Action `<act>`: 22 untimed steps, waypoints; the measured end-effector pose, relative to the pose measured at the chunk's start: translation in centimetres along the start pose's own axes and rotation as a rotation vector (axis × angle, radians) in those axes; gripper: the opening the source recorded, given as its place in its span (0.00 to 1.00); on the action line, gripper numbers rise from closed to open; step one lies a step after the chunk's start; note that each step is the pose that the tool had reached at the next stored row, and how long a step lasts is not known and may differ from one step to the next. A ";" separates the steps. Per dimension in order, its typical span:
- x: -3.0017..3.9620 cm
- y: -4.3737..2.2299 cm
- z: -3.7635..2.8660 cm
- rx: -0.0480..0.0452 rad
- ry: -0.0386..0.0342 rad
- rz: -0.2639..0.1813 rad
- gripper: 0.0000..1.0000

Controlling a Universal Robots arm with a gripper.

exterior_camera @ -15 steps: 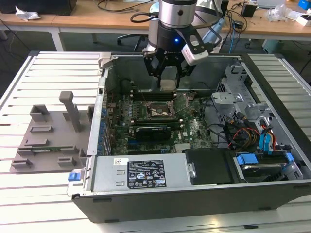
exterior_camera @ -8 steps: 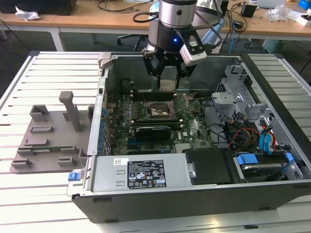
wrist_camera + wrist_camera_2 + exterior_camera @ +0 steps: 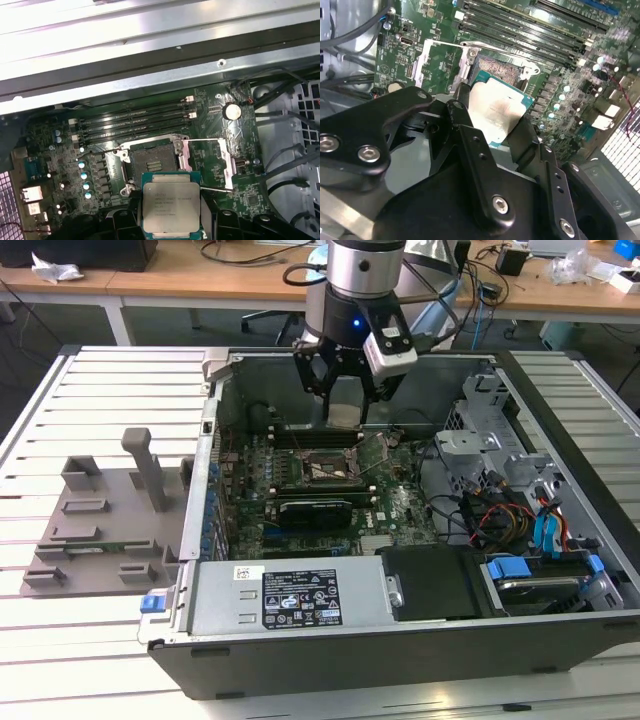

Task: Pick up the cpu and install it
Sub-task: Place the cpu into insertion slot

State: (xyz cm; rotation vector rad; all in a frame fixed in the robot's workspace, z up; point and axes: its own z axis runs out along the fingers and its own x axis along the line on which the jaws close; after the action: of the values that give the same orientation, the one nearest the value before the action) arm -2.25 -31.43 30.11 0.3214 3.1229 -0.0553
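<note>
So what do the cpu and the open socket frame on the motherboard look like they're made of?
The cpu: a dull silvery-grey top, likely matte metal, over a green rim that looks like circuit-board laminate. The socket frame: bright and reflective with thin bent edges, probably bare stamped steel.

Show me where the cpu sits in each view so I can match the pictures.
Exterior view: the cpu hangs in the gripper, up over the open socket.
Second wrist view: the cpu is clamped in the gripper, close beside the socket.
First wrist view: the cpu shows its metal top, just short of the socket.
Shared landmark: the socket with its metal frame swung open.
</note>
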 end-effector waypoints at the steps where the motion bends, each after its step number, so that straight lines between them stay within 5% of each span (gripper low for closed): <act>1: 0.00 0.00 0.01 0.0000 0.0003 0.011 0.55; 22: 0.00 0.00 0.10 0.0012 0.0078 0.223 0.55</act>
State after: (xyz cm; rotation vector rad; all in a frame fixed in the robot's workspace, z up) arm -2.25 -31.43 30.01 0.6681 3.0716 -0.0553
